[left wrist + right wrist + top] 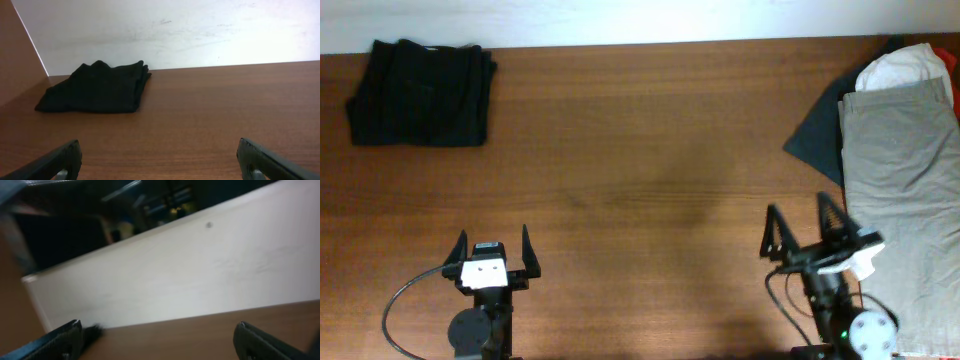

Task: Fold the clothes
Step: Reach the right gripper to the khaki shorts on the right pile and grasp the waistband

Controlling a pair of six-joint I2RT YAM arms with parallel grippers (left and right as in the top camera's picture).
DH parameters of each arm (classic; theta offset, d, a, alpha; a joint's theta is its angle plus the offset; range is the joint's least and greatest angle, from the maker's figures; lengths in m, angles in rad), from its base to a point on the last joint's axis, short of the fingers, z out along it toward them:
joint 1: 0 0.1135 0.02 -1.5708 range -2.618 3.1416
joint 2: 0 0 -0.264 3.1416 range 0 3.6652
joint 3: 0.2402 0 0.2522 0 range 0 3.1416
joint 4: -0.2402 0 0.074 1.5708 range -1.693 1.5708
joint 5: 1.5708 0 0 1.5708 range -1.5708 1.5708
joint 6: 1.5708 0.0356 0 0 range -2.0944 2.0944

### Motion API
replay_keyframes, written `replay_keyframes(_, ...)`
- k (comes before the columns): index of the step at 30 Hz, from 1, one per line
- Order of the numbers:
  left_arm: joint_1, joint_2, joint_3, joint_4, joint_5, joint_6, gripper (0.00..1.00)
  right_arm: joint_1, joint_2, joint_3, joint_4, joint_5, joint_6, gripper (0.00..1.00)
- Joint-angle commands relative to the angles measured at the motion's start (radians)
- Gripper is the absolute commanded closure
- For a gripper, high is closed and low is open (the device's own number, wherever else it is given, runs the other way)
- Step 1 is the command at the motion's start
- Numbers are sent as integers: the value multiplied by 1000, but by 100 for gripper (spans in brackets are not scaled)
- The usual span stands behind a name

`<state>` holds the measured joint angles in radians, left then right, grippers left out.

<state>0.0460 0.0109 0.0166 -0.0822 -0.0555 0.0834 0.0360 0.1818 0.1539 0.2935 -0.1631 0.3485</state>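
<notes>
A folded black garment [420, 92] lies at the far left corner of the table; it also shows in the left wrist view [97, 87]. A pile of unfolded clothes sits at the right edge: a tan-grey garment [905, 190] on top, a dark teal one [815, 135] under it, a white one [900, 68] and a bit of red [954, 85] at the back. My left gripper [492, 252] is open and empty near the front left. My right gripper [804, 228] is open and empty, just left of the tan garment.
The brown wooden table [650, 170] spreads between the black stack and the pile. A white wall [175, 30] runs along the table's far edge. The right wrist view is blurred, showing wall and table.
</notes>
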Motion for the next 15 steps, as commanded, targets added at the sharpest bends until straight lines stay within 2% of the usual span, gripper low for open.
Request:
replay_keyframes(1,-3,-3,-8,2,11,12,1,-4,306,266,-5,166,-199,1)
replay_keyframes(2,-3,-3,-8,2,11,12,1,-4,454,386,-56,214,-241,1)
replay_keyframes(4,-3,-3,-8,2,11,12,1,-12,789,702,-266,324,-293,1)
replay_keyframes(6,-3,-3,-8,2,11,12,1,-71,1080,997,-494,340,-328,1)
replay_keyframes(7,-3,-3,-8,2,11,12,1,-121,1277,1192,-660,340,-395,1)
replay_keyframes(8,-3,-3,-8,2,11,12,1,-145,1374,1279,-727,349,-397,1)
replay_keyframes(10,-3,-3,-8,2,11,12,1,-183,1527,1372,-778,375,-397,1)
replay_keyframes(15,-3,-3,-8,2,11,12,1,-281,1860,1373,-656,406,-480,1)
